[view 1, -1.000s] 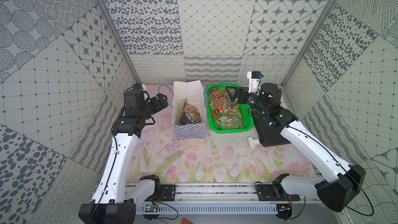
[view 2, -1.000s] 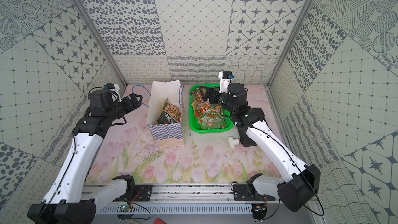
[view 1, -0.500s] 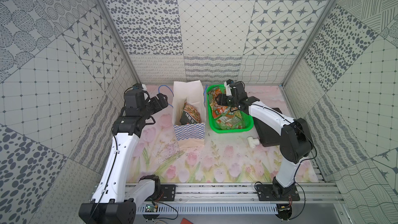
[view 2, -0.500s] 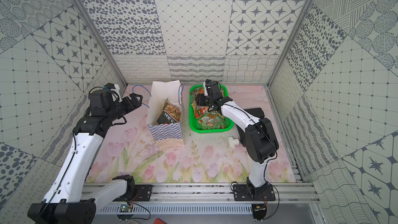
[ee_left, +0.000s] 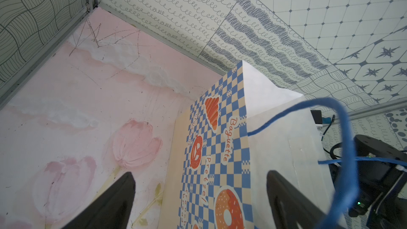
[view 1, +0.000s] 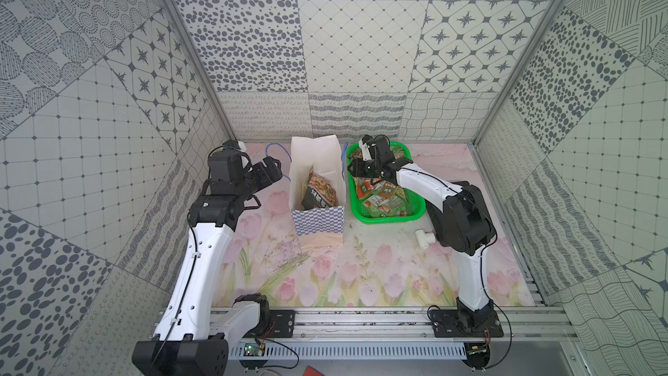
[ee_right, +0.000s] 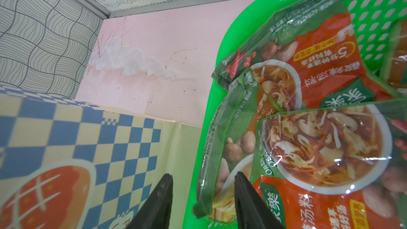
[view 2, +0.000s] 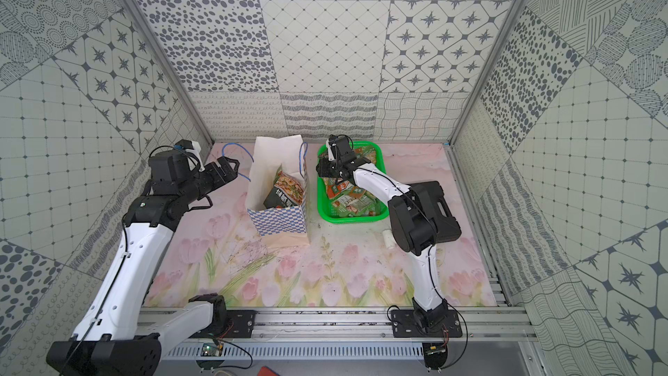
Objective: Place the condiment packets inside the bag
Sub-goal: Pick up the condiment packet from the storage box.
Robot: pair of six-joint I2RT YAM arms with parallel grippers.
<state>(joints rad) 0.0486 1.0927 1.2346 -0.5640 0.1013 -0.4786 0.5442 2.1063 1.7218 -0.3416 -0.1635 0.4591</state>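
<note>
A lab robot test cell: patterned panel walls [view 1: 358,48], a tulip-print mat [view 1: 361,283], an aluminium mounting rail [view 1: 361,321].

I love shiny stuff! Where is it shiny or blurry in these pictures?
Right wrist view: white glare streaks on the glossy condiment packets; left wrist view: the bag's blue handle looks blurry near the lens; both top views: sharp, evenly lit.

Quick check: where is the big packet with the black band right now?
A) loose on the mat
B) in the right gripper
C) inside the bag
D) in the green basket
C: the black-banded packet leans inside the open top of the bag, as both top views show.
</note>
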